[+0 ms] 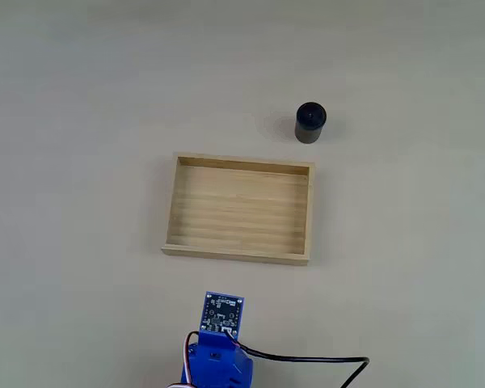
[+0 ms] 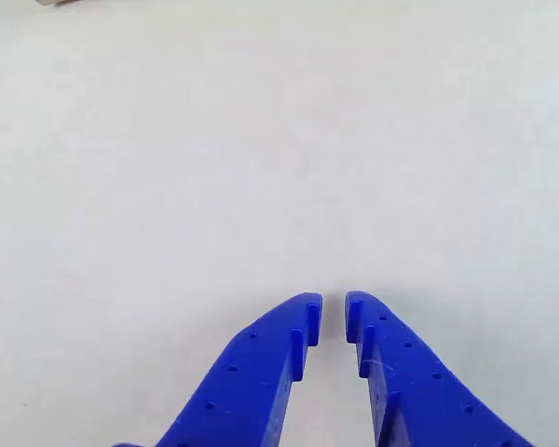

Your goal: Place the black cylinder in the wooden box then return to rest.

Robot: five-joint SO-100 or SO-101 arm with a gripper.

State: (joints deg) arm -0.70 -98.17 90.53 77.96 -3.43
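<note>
The gripper [image 2: 333, 317] is seen in the other view entering from the bottom edge, its two blue fingers [image 2: 261, 372] drawn nearly together with only a thin slit left between the tips; nothing is held between them, and bare pale table [image 2: 261, 140] lies ahead of the jaws. In the fixed view the blue arm [image 1: 218, 360] is found at the bottom edge, topped by a small blue circuit board [image 1: 223, 313], with a black cable [image 1: 307, 360] trailing off to the right. The wooden box [image 1: 171, 206] is placed just beyond the arm, farther up the picture, lying flat with its striped floor uncovered. The black cylinder [image 1: 310, 123] is seen standing upright on the table beyond the box's far right corner, near it but apart from it, and well away from the jaws. Its round top face is turned towards the camera, and nothing is touching it.
</note>
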